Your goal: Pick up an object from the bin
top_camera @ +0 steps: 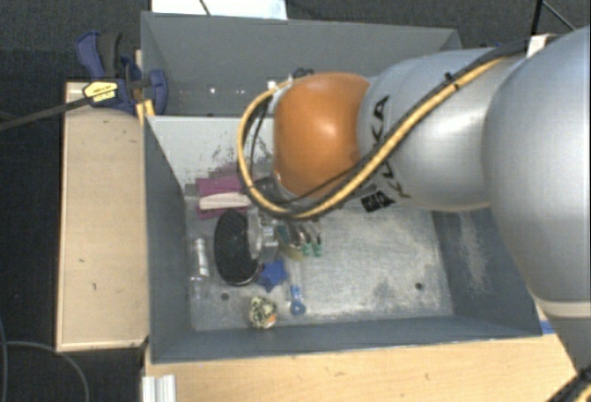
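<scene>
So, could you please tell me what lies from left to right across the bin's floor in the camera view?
Small clear tube, black oval object, speckled ball, small blue piece.

Items at the left of the bin [369,49]: black oval object [231,248]; pink-and-purple block [222,192] behind it; clear vial [199,261] beside it, leftward; blue piece [271,277] and mottled ball [263,311] nearer the front wall.

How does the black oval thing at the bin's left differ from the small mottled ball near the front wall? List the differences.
The black oval thing is much larger than the mottled ball. The oval is plain black and elongated; the ball is yellowish, patterned and round. Both rest on the floor of the bin.
</scene>
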### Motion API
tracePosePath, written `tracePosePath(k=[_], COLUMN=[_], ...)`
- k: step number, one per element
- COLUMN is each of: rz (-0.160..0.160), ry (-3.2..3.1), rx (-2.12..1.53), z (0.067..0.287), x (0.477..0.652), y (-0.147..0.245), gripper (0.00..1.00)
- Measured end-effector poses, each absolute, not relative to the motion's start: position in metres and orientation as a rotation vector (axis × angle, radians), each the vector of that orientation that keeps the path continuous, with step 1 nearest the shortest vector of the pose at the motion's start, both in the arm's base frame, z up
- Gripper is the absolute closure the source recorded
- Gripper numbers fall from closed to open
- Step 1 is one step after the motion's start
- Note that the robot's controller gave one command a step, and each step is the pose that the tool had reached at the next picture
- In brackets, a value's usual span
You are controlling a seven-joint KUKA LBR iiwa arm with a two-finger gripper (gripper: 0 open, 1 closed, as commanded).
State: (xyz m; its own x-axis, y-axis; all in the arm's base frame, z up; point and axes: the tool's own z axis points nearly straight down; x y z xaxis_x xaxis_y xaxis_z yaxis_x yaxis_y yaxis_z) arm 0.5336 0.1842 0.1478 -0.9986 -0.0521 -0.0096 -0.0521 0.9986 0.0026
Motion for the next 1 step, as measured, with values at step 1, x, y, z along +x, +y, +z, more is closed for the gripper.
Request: tracePosePath(k=[1], rz=[-0.006], ry=[3.142], rx=[-0.02], z=[0.1215], x=[0.554], y=[0.0996], gripper=[1.0])
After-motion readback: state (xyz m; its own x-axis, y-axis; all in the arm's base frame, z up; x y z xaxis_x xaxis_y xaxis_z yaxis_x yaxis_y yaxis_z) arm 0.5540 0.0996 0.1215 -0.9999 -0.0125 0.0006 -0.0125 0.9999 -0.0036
